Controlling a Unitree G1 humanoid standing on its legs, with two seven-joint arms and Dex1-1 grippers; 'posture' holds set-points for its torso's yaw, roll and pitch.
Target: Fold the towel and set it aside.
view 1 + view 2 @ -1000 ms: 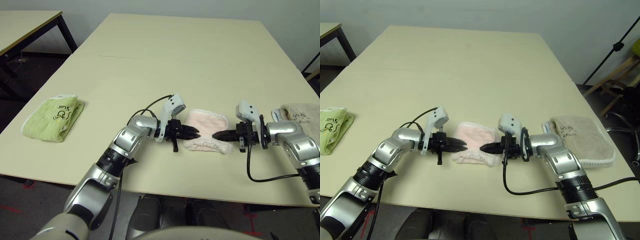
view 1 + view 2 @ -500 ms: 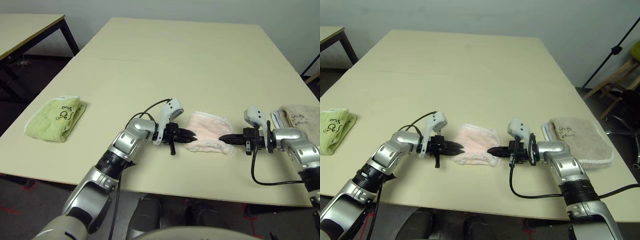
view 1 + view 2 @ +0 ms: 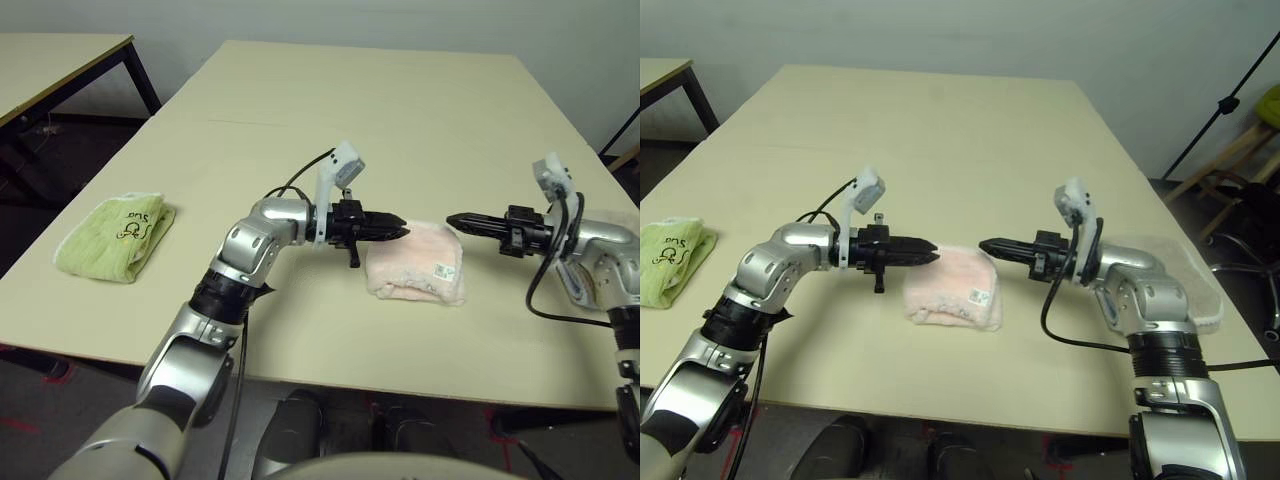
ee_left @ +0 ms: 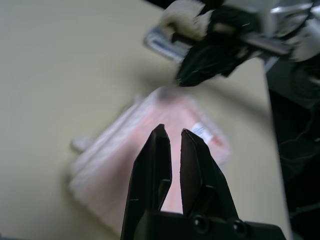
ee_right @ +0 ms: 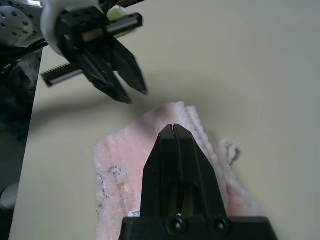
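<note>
Towel folded on the tabletop, both grippers empty above it

Towel, pale pink terry cloth, lies folded into a compact, roughly square bundle near the front edge of the tabletop, a small white label showing on its upper face. It rests flat between the two arms, and nothing touches it.

The tabletop is a broad beige surface. A lime-green towel lies folded near its left edge, well apart from the pink one. A beige towel lies at the right side, partly hidden behind the right forearm.

The left gripper points toward the right, raised off the surface just past the pink towel's far left corner. Its two black fingers stand a narrow slit apart and hold nothing.

The right gripper points toward the left, raised off the surface just past the towel's far right corner. Its fingers are pressed fully together, with nothing between them. The two gripper tips face each other across a small gap, above the towel's far edge.
</note>
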